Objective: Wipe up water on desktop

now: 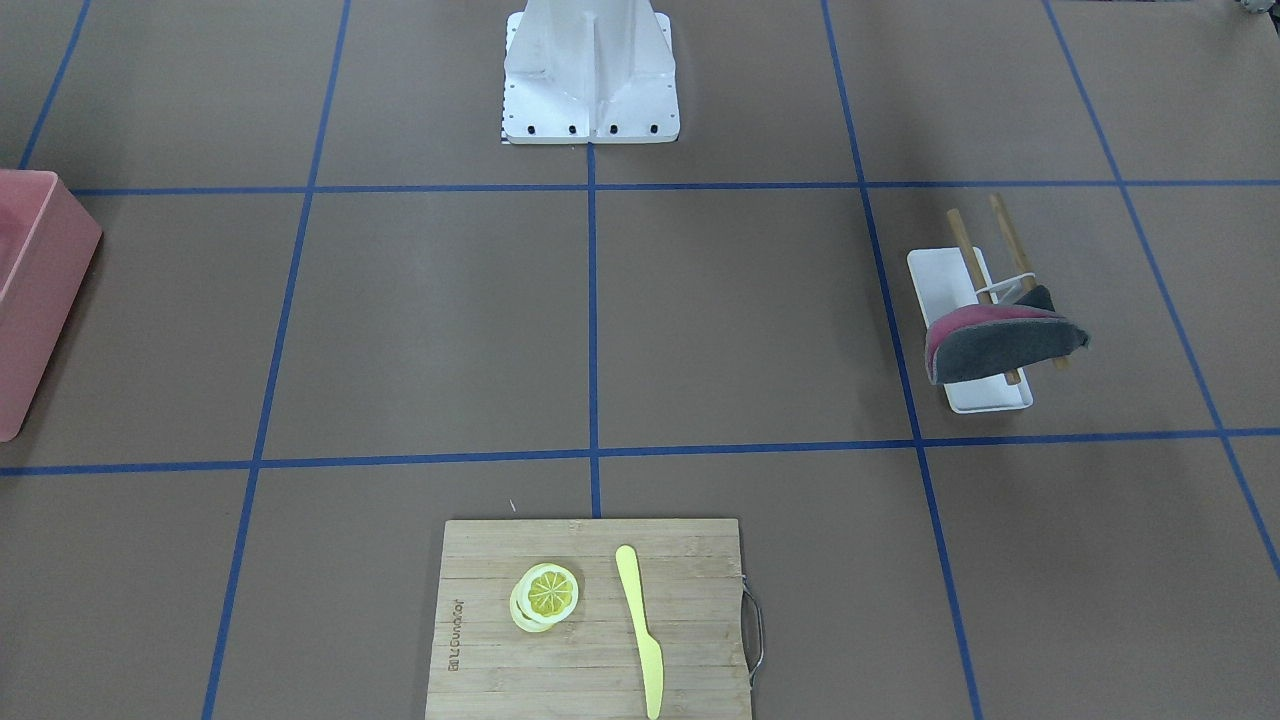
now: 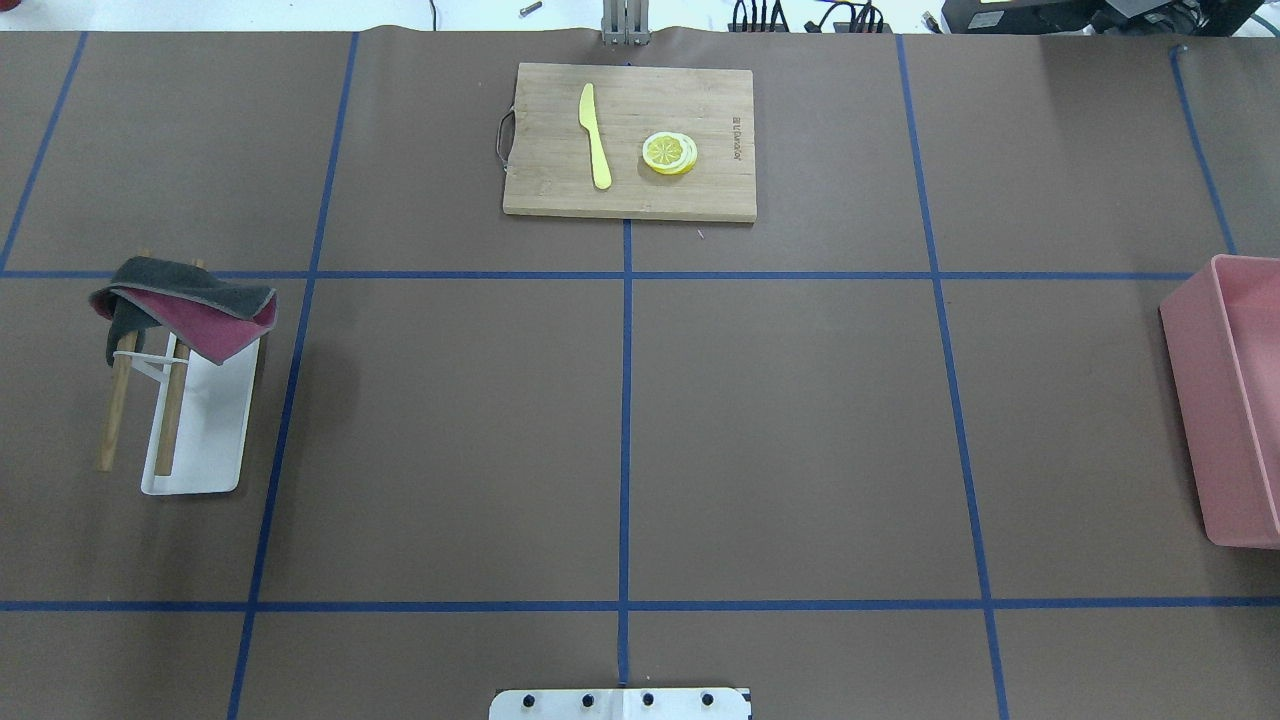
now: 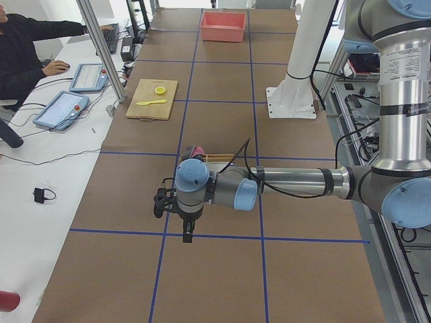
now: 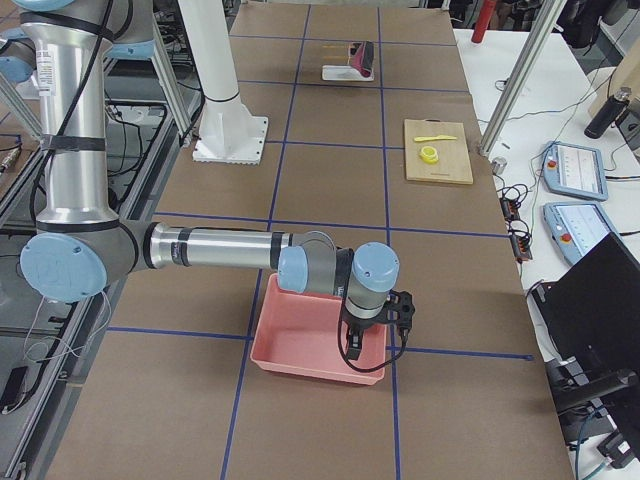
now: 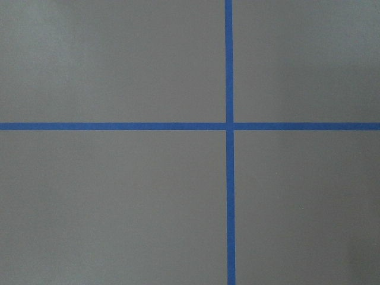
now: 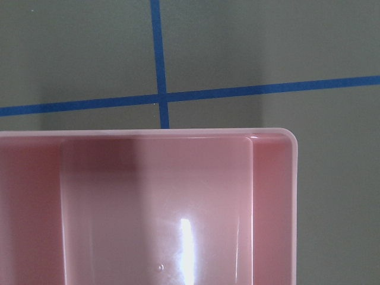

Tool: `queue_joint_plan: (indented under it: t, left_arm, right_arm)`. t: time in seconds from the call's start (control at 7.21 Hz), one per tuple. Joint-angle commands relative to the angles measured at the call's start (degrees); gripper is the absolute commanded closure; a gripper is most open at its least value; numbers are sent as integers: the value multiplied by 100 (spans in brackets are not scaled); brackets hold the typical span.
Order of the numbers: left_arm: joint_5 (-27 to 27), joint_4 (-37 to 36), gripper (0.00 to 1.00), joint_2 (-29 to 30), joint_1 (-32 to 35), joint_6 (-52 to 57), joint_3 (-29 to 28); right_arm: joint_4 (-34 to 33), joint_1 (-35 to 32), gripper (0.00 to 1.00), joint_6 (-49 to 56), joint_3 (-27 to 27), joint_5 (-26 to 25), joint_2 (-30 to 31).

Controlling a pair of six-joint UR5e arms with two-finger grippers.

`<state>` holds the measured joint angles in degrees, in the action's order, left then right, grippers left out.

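Note:
The brown desktop (image 2: pixel 800 430) with blue tape lines fills the overhead exterior view, and no water stands out on it in any view. A grey and crimson cloth (image 2: pixel 185 305) hangs over a small wooden-bar rack on a white tray (image 2: pixel 205 440) on the robot's left side. My left gripper (image 3: pixel 186 234) shows only in the exterior left view, pointing down above a tape crossing, away from the cloth (image 3: pixel 195 151). I cannot tell whether it is open or shut. My right gripper (image 4: pixel 356 348) hangs over the pink bin (image 4: pixel 310 335); its state is also unclear.
A bamboo cutting board (image 2: pixel 550 170) with a yellow knife (image 2: pixel 595 135) and lemon slices (image 2: pixel 670 153) lies at the far middle. The pink bin (image 2: pixel 1235 400) sits at the right edge. The white robot base (image 1: pixel 590 80) stands at the near middle. A person (image 3: pixel 27 40) sits at a side bench.

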<state>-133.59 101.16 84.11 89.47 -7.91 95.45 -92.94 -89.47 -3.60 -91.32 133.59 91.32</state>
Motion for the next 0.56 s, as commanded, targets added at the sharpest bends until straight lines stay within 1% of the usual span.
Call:
queue_joint_plan:
  t: [0.0,0.42]
  left_arm:
    - [0,0,2,0,0,0,0]
    - [0,17,2,0,0,0,9]
  right_arm:
    - [4,0,0,0,0,0,0]
    - [4,0,0,0,9,26,0]
